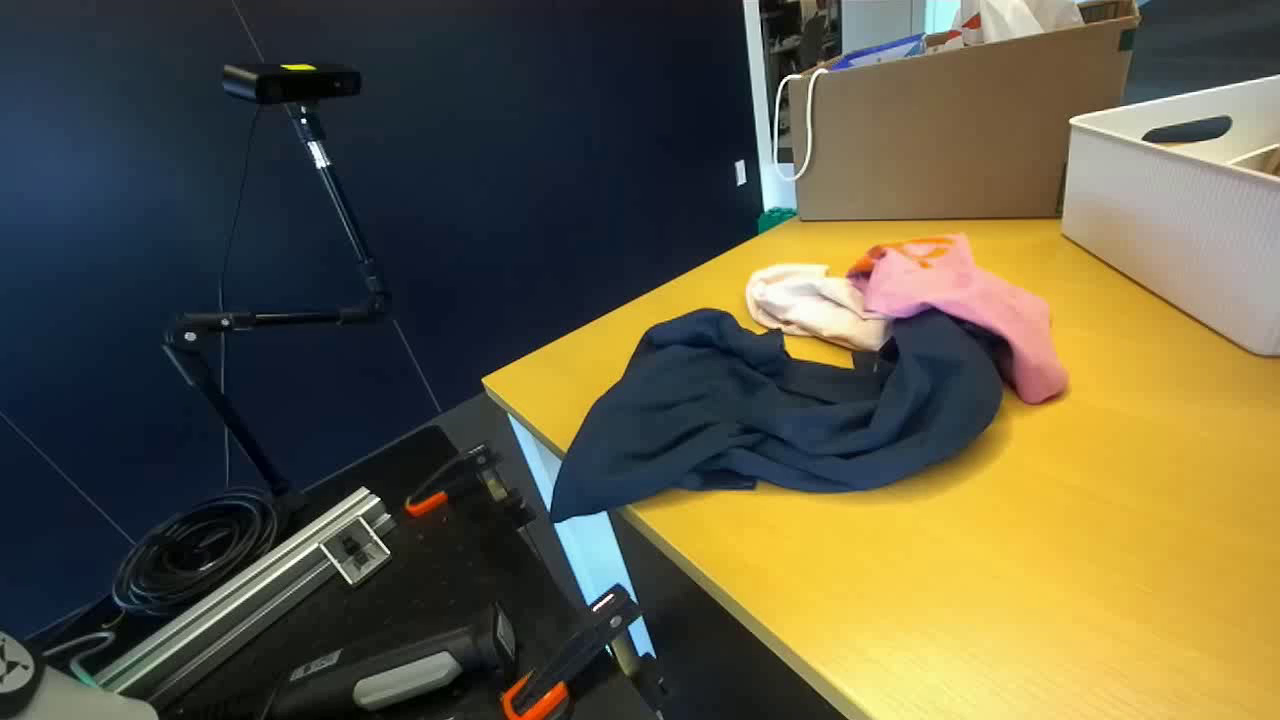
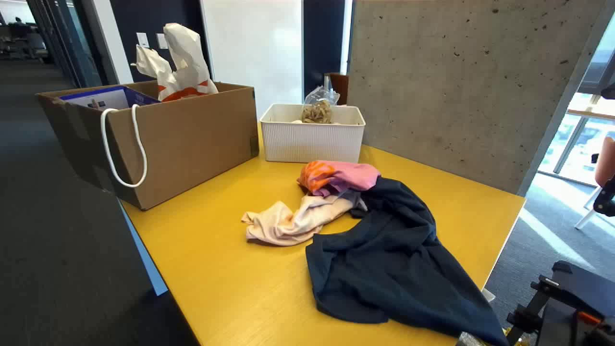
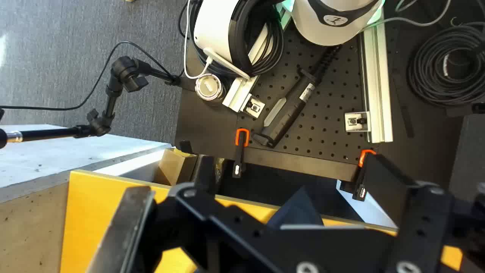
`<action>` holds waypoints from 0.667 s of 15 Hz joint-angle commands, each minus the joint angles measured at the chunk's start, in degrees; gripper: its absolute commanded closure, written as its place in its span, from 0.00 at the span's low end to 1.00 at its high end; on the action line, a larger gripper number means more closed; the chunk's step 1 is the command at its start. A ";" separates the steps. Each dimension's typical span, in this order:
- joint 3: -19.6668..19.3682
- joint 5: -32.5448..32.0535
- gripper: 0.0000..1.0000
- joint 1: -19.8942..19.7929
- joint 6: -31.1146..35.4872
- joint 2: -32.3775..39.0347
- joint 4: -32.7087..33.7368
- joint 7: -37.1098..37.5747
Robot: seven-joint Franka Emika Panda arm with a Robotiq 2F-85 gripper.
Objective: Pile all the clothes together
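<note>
In the wrist view, can see the gripper point(image 3: 298, 168) jutting up from the bottom of the frame, with fingers point(image 3: 205, 174) spread wide and released — one left of centre, one toward the right. Can make out a pointed corner of a dark blue garment point(image 3: 297, 212) in the lower middle of that frame, between the fingers as pictured, lower than both tips and apart from them, poking past the edge of a yellow table point(image 3: 93, 197). Can't judge the depth between cloth and fingers. Higher in the same frame, can pick out a black perforated board point(image 3: 322, 131) with orange-tipped clamps point(image 3: 239, 155) on its lower edge. In both exterior views, can find the clothes point(image 2: 379, 250) bunched together around the middle of the frame. In an exterior view, can follow the dark blue garment from the centre down toward the lower left, over the table's edge, with a pink garment point(image 1: 985, 300) lapping onto its upper right end and a pale cloth point(image 1: 810, 300) crumpled just left of the pink garment, touching it. Farther up, can spot a cardboard box point(image 1: 950, 130) at the upper right and, at the right edge, a white bin point(image 1: 1180, 220) — both standing on the table, apart from the clothes.
</note>
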 commanded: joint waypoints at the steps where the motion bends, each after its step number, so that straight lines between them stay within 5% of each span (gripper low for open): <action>1: -1.03 -0.48 0.00 1.55 -0.26 0.07 0.17 0.79; 6: -1.03 -0.48 0.00 1.55 -0.25 0.04 0.18 0.80; 10: -2.58 0.40 0.00 2.50 8.95 9.52 3.55 -1.07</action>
